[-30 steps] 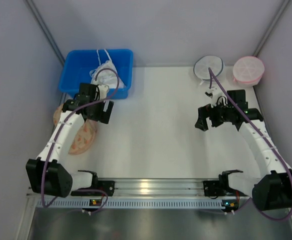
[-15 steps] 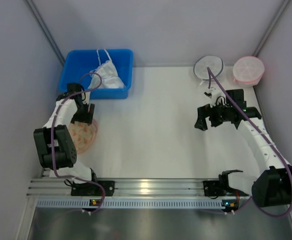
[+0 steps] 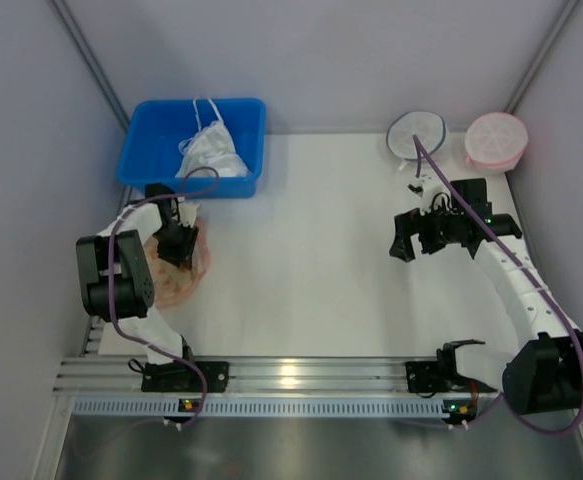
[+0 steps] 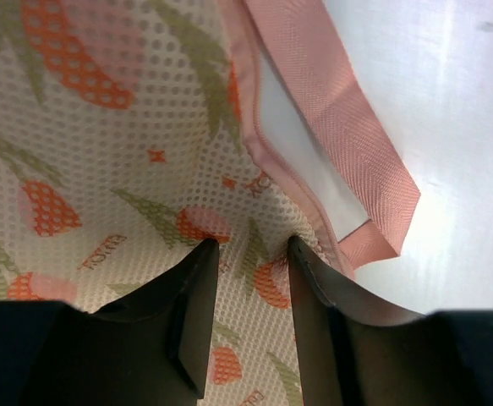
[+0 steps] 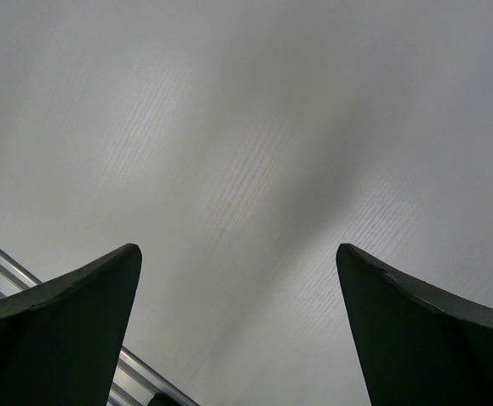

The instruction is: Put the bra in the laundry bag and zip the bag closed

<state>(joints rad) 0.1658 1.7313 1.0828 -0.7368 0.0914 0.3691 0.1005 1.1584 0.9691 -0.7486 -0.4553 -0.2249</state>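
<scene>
White tabletop point(image 3: 311, 260) inside grey walls forms the work area; a blue bin point(image 3: 136, 165) stands at the far left.

1. Location. The laundry bag point(image 3: 197, 268) lies at the left edge of the table, near the bin, with the left arm folded over it. The bra cannot be identified in any view. The only garment visible is a white one with thin straps point(image 3: 211, 155) in the bin.
2. Left gripper point(image 4: 246, 247). The jaws are narrow and set on the bag's printed mesh, with a ridge of fabric between the tips. The pink zipper rim point(image 4: 331, 127) runs just beside them.
3. Right gripper point(image 3: 403, 244). The jaws are wide and hold nothing, over bare table well apart from the bag.
4. Step in hand, as judged: secure the bag for repositioning or opening.
5. Recommended practice. Grip one layer only, close to the stiffer rim, since loose mesh is likely to slip or stretch. Draw the bag low and slowly toward the table centre, where both arms can reach it.
</scene>
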